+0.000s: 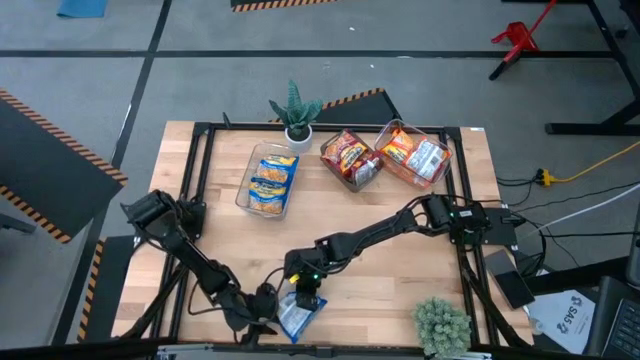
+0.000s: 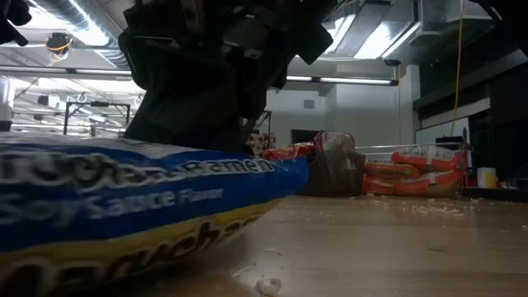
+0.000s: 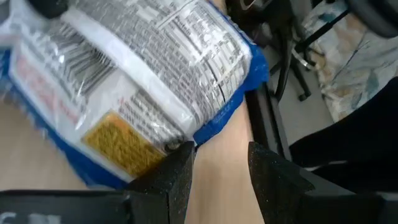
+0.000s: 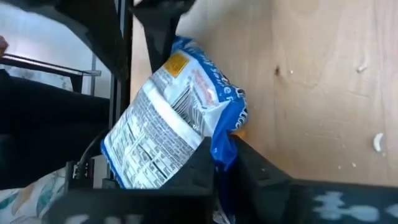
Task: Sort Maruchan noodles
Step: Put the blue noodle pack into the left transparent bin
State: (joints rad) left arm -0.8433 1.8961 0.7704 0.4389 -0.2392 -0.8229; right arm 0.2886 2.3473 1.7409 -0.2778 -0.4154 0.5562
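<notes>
Light wooden table (image 1: 400, 270): three clear bins (image 1: 268, 182) of noodle packets along the far side, two little plants (image 1: 297, 108), one blue packet (image 1: 297, 315) at the near edge.

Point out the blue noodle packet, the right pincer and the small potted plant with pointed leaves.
Blue noodle packet (image 4: 168, 124): right wrist view, white printed back panel.
Right pincer (image 1: 305, 296): high view, fingertips closed on the packet's edge.
Potted plant (image 1: 296, 108): high view, green leaves above its white pot.

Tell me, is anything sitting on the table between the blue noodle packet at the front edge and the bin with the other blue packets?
Nothing visible. The blue packet, pinched by the right gripper, lies at the front edge; bare table stretches back to the clear bin of blue packets. The left gripper is beside the packet, off that path.
</notes>
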